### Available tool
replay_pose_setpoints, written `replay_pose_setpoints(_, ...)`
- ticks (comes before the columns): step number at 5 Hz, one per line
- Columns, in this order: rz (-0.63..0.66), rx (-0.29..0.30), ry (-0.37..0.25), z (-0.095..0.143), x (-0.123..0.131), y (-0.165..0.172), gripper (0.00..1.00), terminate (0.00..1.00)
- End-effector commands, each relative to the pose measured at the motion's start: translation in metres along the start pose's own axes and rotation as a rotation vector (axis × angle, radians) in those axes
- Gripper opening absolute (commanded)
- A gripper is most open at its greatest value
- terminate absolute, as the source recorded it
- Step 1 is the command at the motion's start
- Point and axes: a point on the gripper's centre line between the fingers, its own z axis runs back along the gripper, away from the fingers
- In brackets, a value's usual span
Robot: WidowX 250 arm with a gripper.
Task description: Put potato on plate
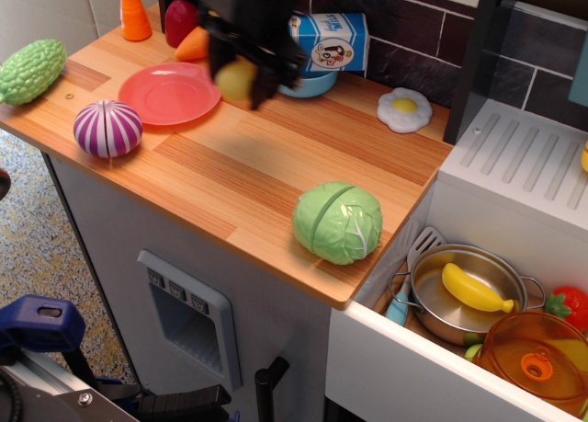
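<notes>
One gripper [237, 80], blurred, jaws closed around the potato [235, 78], held in the air above the counter [239, 174] just right of the plate [170, 93]. Potato not on plate yet; looks like mid-carry, most of the way across. Plate is bare, sits between the onion [107, 128] and the carrot [200, 41], with the blue bowl [303, 82] and milk carton [331, 39] close behind the gripper. Risks, as I judge them: potato is smooth and lumpy, so a loose pinch could let it slip out short of the rim; dropped from height it could roll off the shallow plate toward the onion or counter edge; release too early lands it on wood beside the plate. Arm swinging low could clip the bowl or carrot. Cabbage [337, 222] and egg [404, 109] well clear.
</notes>
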Motion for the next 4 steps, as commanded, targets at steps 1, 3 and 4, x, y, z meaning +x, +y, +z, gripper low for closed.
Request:
replay_pose_setpoints(1, 0.024, 0.032, -0.076, -0.012, -0.002, 0.058, 0.00, 0.00)
replay_pose_setpoints(3, -0.008, -0.114, -0.021, -0.037, -0.005, 0.086, 0.00, 0.00)
replay_pose_setpoints(4, -0.021, -0.113, -0.038, -0.040, -0.007, 0.082, 0.00, 0.00)
